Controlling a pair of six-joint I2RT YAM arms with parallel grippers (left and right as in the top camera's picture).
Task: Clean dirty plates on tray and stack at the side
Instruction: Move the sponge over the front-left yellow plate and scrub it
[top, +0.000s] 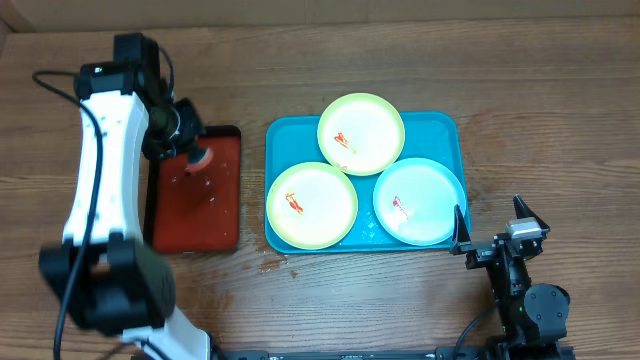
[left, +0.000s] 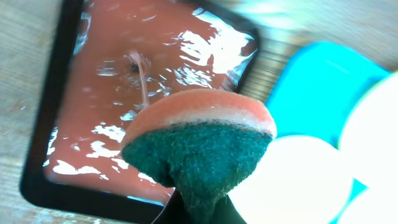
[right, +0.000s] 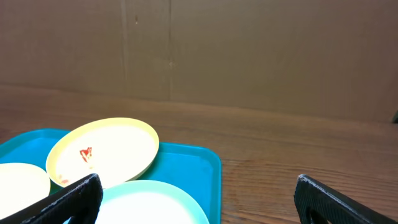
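Currently | left gripper (top: 193, 150) is clenching orange-and-green scouring sponge (left: 199, 143) above red black-rimmed tray (top: 200, 222) — nearest pale yellow-green round plastic plate (top: 311, 205) is lying rightward, on turquoise rectangular plastic tray (top: 440, 128)

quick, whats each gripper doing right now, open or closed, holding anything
Left gripper: closed on the sponge, over the red tray.
Right gripper: open, holding nothing.

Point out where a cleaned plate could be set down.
Bare table right of the tray, beyond the right gripper, and along the far edge behind both trays. The tray is crowded with three plates; its gap to the red tray is narrow, and the left gripper holds a sponge over it.
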